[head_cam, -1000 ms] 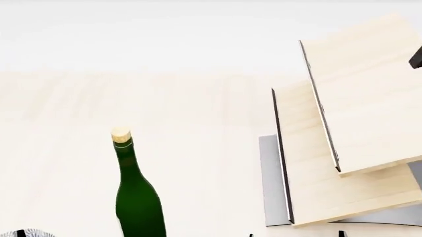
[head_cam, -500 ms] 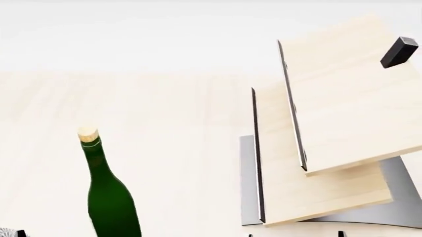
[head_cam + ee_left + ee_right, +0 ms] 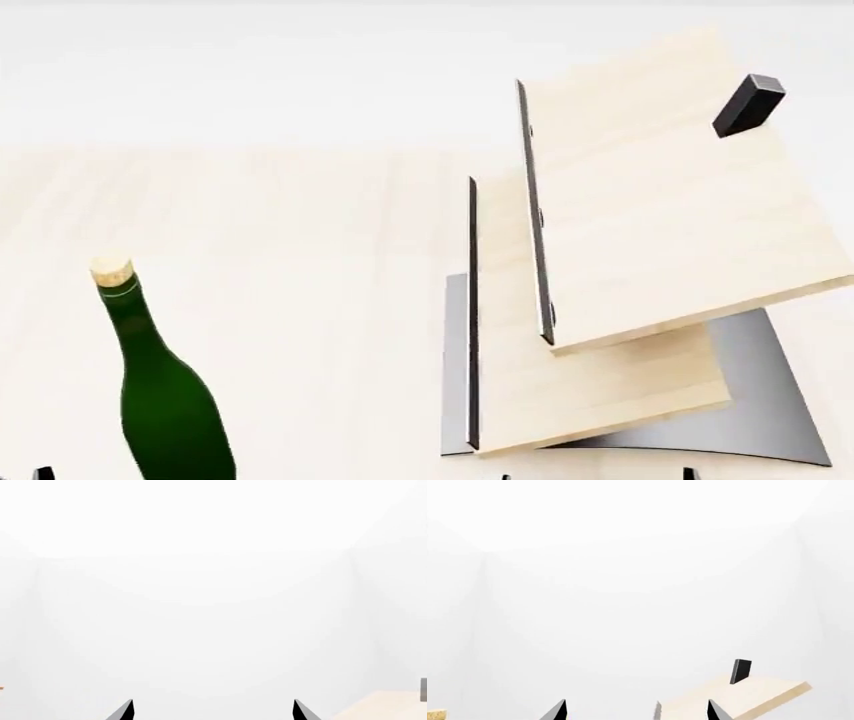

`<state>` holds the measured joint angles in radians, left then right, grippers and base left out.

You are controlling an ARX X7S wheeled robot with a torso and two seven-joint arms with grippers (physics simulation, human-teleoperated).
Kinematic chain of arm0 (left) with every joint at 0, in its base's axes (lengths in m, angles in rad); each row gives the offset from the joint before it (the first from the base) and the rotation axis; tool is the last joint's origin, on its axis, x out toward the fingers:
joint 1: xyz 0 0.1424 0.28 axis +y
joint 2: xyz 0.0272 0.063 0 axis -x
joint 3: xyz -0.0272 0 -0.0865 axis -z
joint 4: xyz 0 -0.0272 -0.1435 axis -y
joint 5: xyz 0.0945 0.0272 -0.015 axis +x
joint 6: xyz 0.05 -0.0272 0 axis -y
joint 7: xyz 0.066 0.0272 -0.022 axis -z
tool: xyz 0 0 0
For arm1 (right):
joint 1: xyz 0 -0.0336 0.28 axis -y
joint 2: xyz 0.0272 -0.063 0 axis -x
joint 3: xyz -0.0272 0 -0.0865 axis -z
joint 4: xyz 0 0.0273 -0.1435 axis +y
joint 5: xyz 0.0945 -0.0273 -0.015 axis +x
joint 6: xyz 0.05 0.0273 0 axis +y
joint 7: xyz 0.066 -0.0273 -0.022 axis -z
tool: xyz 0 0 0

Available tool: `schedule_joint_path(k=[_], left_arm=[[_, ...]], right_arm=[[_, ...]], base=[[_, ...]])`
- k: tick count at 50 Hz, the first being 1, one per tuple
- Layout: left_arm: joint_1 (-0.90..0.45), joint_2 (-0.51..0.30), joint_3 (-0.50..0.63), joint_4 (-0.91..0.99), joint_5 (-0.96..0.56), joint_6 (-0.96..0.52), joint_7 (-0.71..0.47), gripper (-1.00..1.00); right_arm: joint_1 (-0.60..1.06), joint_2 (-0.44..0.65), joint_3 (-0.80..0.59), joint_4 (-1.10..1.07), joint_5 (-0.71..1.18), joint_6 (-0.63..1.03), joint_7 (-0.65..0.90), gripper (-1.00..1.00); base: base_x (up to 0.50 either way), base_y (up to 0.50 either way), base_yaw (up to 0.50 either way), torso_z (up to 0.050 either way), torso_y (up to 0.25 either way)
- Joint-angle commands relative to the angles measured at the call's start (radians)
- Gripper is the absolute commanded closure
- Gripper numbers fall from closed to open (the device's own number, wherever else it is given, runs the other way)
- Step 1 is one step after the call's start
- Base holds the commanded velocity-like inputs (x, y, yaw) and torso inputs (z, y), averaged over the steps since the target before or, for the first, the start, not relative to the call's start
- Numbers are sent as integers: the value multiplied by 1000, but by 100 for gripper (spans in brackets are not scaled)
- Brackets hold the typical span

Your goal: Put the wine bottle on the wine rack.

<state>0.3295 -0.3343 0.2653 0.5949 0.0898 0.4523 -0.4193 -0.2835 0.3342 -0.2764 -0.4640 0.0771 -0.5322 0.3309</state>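
The wine bottle (image 3: 163, 400) stands upright on the pale wood table at the lower left of the head view; it is dark green with a tan cork (image 3: 111, 268). The wine rack (image 3: 654, 220) stands to its right, with two tilted light-wood boards on a curved grey base (image 3: 767, 400). Its top board also shows in the right wrist view (image 3: 740, 696). My left gripper (image 3: 213, 711) is open and empty, facing a white wall. My right gripper (image 3: 637, 711) is open and empty. Only the fingertips of both show, low in each wrist view.
A small dark block (image 3: 747, 105) sticks up from the rack's upper board, also in the right wrist view (image 3: 741, 671). The pale wood tabletop (image 3: 294, 250) stretches between bottle and rack. A white wall lies behind.
In the head view the bottle and the rack have both slid to the left, so the view has swung right. More of the rack's grey base shows. Nothing has been grasped.
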Motion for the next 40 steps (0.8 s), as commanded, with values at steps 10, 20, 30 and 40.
schedule_joint_path(k=[10,20,30,40], left_arm=[[-1,-7,5,-1,0,1,-8,-100],[-3,-9,9,-2,2,0,-11,-100],[-7,-12,13,-7,0,-2,-13,-100],[-11,-14,18,-11,2,-5,-15,-100]], right_arm=[[4,0,-7,6,-9,5,9,-100],[20,-9,-12,23,-42,37,18,-100],[75,-20,-24,-40,-37,137,19,-100],[201,-50,-35,-34,-3,246,18,-100]], base=[[0,-84,0,0,0],[0,0,0,0,0],[0,0,0,0,0],[0,0,0,0,0]])
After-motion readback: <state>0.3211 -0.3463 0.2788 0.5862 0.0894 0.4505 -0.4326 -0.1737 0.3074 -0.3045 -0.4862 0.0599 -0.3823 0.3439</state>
